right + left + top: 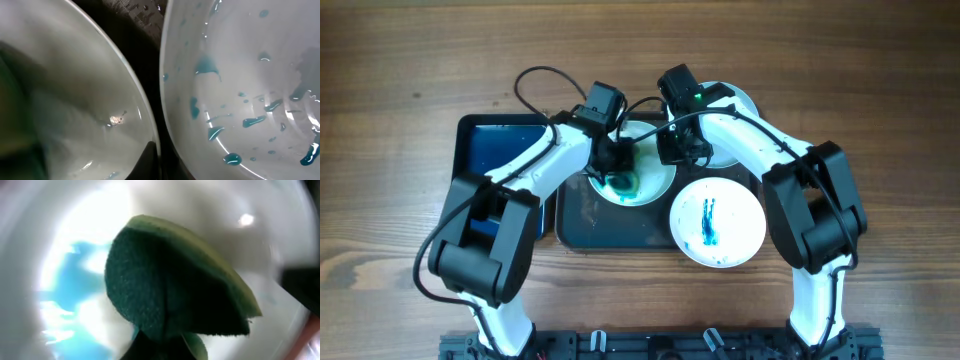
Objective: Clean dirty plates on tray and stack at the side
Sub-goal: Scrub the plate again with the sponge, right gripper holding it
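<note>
Three white plates sit on and around the dark tray [582, 225]. My left gripper [616, 163] is shut on a green-and-yellow sponge [170, 290] and presses it into the middle plate [655, 180], which has a blue-green smear [75, 295]. My right gripper [678, 150] is at that plate's right rim. In the right wrist view one dark finger [151, 160] lies just inside the rim of this plate [75, 100]. A second plate [240, 75], with blue-green drops, lies under the right arm at the back [738, 105]. A third plate [717, 222], with blue streaks, overlaps the tray's right front edge.
A smaller dark blue tray [500, 150] lies left of the big tray, under the left arm. Both arms cross over the trays' back half. Wooden table surrounds everything.
</note>
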### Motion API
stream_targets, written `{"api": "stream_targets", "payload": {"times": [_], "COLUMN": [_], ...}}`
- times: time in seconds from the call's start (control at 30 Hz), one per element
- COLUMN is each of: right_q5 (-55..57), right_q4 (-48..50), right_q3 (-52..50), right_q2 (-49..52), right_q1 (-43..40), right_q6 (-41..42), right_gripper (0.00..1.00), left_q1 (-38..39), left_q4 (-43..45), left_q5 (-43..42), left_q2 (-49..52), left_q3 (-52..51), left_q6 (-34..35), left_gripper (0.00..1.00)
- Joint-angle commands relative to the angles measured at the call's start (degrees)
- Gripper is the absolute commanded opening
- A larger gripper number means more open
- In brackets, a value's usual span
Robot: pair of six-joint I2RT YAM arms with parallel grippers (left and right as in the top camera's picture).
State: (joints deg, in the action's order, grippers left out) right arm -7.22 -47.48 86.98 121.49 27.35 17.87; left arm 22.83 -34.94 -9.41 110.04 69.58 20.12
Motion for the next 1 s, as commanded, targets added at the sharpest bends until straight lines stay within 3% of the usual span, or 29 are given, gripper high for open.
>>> {"api": "stream_targets", "payload": {"times": [0.0, 0.2, 0.33, 0.43, 0.63, 0.97], "right_q5": [0.7, -8.0, -8.37, -5.9, 32.85, 81.22], "right_q4": [-0.09, -0.5, -1.73, -1.46, -2.51, -5.75], "right_q3": [-0.42, -0.42, -0.39, -0.39, -0.39, -0.39], "right_q2": [0.39, 0.37, -0.46, -3.8, -16.74, -21.59], "right_q1": [0.0, 0.0, 0.09, 1.18, 13.46, 33.62], "right_q6": [-2.49, -10.36, -10.21, -9.88, 1.95, 1.66], "right_gripper": [0.04, 0.04, 0.04, 0.04, 0.04, 0.04], "left_q1": [-1.36, -2.47, -12.24, -19.89, -26.82, -26.82], "left_q4": [-0.7, -19.41, -21.92, -23.17, -25.33, -25.35], "left_q5": [25.68, 22.99, 11.72, 11.82, 12.5, 12.46], "left_q2": [0.66, -6.01, -15.13, -17.81, -17.25, -17.25], "left_q3": [-0.17, 13.2, 19.39, 19.37, 19.26, 19.23], "left_q6": [11.52, 11.74, 11.65, 10.14, 10.14, 10.19], "left_gripper": [0.04, 0.04, 0.04, 0.04, 0.04, 0.04]}}
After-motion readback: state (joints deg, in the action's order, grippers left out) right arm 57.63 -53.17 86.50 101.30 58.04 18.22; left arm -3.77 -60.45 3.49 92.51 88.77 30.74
